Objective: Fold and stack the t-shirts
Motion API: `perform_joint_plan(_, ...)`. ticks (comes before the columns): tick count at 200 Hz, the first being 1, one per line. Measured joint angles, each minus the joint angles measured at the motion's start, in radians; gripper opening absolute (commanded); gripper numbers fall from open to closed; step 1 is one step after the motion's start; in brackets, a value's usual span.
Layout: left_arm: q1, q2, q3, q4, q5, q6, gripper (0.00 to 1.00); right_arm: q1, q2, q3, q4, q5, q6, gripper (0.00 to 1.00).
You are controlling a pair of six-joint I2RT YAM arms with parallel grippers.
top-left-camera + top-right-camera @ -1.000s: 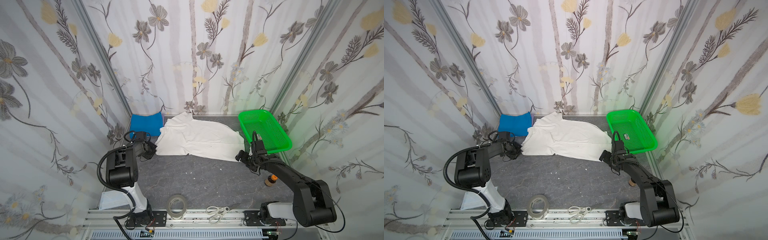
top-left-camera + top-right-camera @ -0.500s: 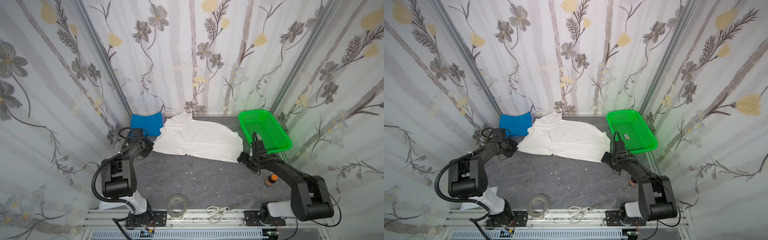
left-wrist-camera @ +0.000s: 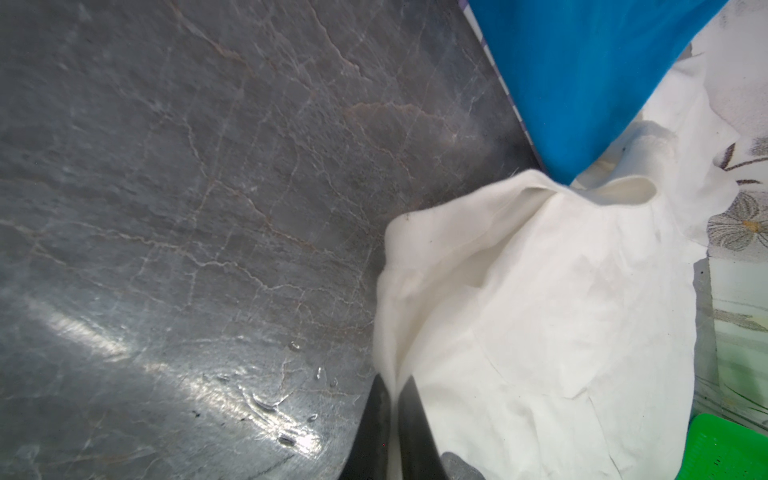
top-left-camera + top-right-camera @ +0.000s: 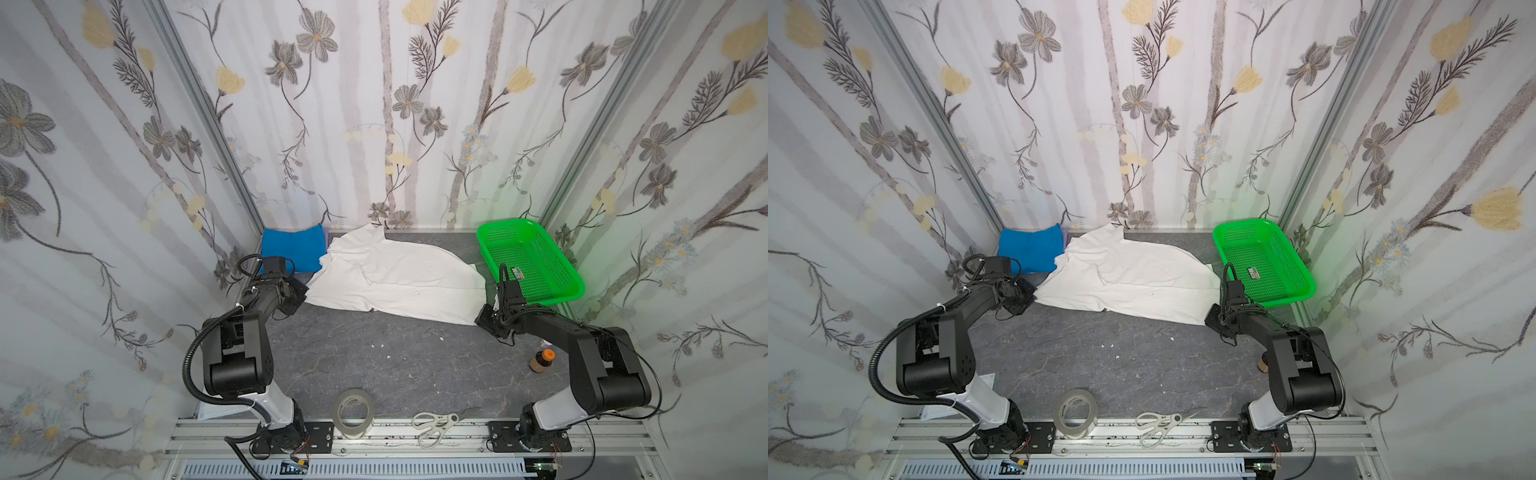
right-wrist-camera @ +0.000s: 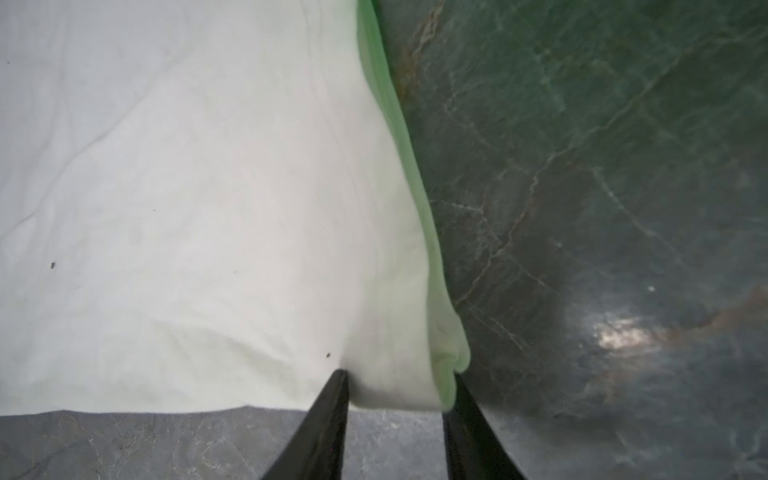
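Bright and evenly lit from overhead in both top views, shadows soft. Bowed at the edges, wide-angle. Green spill off the basket point(image 4: 540, 257) onto the wall point(image 4: 519, 199) and the shirt point(image 5: 187, 208) hem. Glare patches on the counter point(image 3: 249, 399) in both wrist views. Right wrist view soft, smeared.

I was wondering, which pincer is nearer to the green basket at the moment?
Right. The right pincer sits just beside the near corner of the green basket, at the white t-shirt edge; the left pincer is across the table, near the blue t-shirt.
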Motion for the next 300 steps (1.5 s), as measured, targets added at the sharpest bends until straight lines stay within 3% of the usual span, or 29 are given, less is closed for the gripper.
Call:
perform_joint_plan(34,0.000,-0.004,0.000,-0.008,0.004,0.002,0.00,-0.008,0.016,0.002,0.001,0.008,0.020,0.00)
perform_joint_plan(75,0.001,-0.065,-0.018,-0.040,-0.005,0.013,0.00,-0.006,-0.012,-0.011,-0.024,0.018,0.028,0.00)
perform_joint_plan(173,0.028,-0.403,-0.285,-0.165,-0.079,0.013,0.00,0.018,-0.376,-0.159,-0.257,0.133,0.031,0.00)
perform_joint_plan(288,0.029,-0.760,-0.443,-0.315,-0.161,-0.039,0.00,0.119,-0.649,-0.219,-0.376,0.225,0.183,0.00)
perform_joint_plan(300,0.029,-0.767,-0.444,-0.332,-0.157,-0.042,0.16,0.119,-0.649,-0.219,-0.381,0.233,0.187,0.03)
